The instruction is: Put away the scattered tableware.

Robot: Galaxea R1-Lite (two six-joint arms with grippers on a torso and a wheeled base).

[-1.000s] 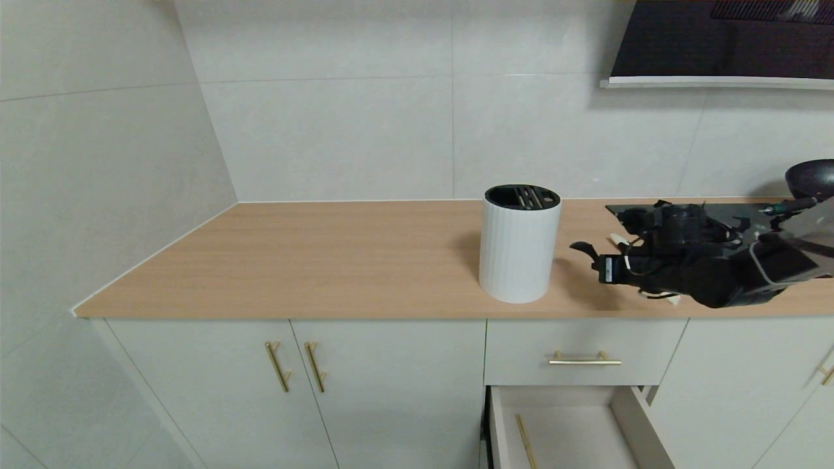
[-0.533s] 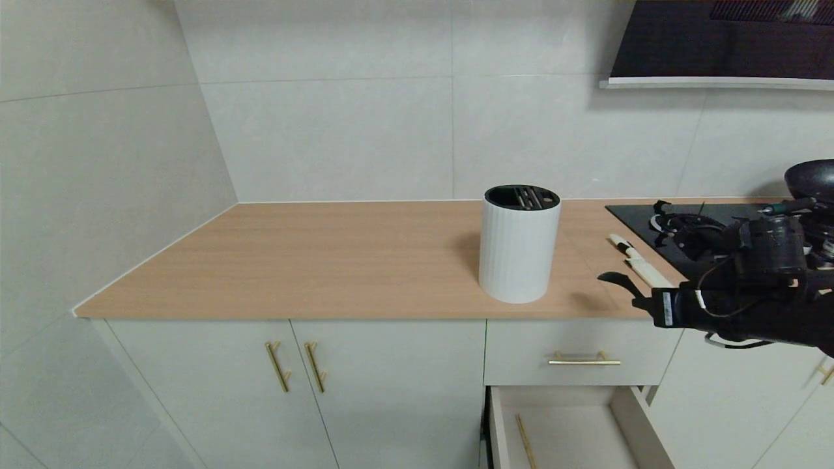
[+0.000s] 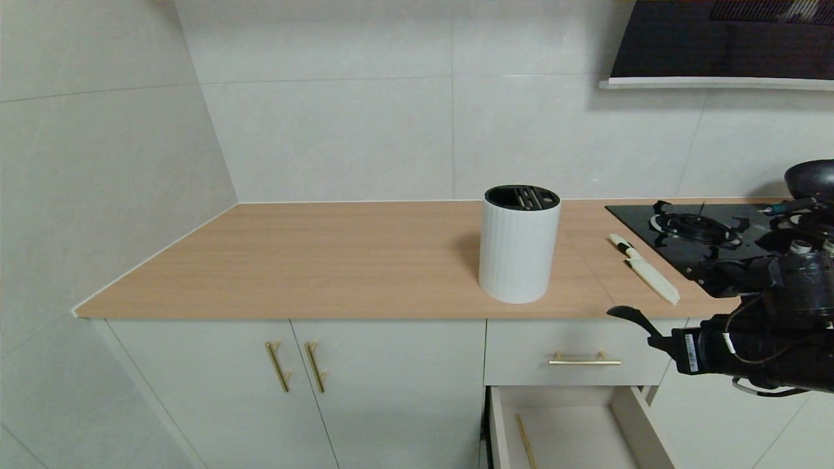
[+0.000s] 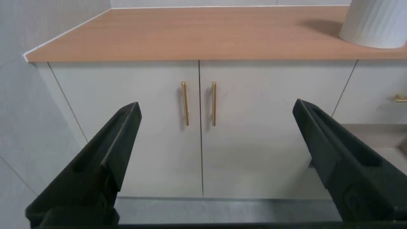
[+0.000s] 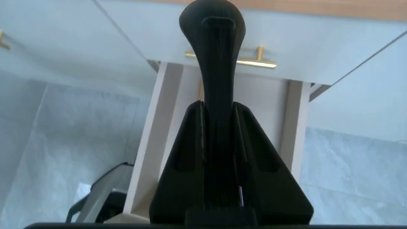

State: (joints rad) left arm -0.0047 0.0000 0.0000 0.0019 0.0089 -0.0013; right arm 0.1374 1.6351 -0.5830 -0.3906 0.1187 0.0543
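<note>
Wood-grain countertop point(image 3: 326, 260) carries a white ribbed knife block point(image 3: 519, 251) with a black slotted top, standing upright. To its right and apart from it, a knife point(image 3: 642, 268) with a pale handle and pale blade lies flat on the wood. It lies just beside the near corner of the black gas hob point(image 3: 638, 218), with its tip close to the counter's front edge. A dark wok point(image 3: 811, 177) at the far right is cut off by the frame.

Below the counter, an open drawer point(image 3: 625, 417) is cut by the lower edge of the head view. A thin wooden chopstick point(image 3: 524, 443) lies along its floor; whether it is one stick or a pair cannot be told.

The right gripper point(image 3: 620, 312) hangs in front of the cabinet face, lower than the countertop and apart from the knife. In its wrist view its fingers point(image 5: 213, 38) are closed on a black utensil with a rounded end that sticks out beyond them, and they hide much of the drawer behind.

The left gripper point(image 4: 216, 108) has its fingers spread wide and empty, facing two cabinet doors point(image 4: 159, 140) with brass handles. The knife block's base shows at that view's corner, cut off.
</note>
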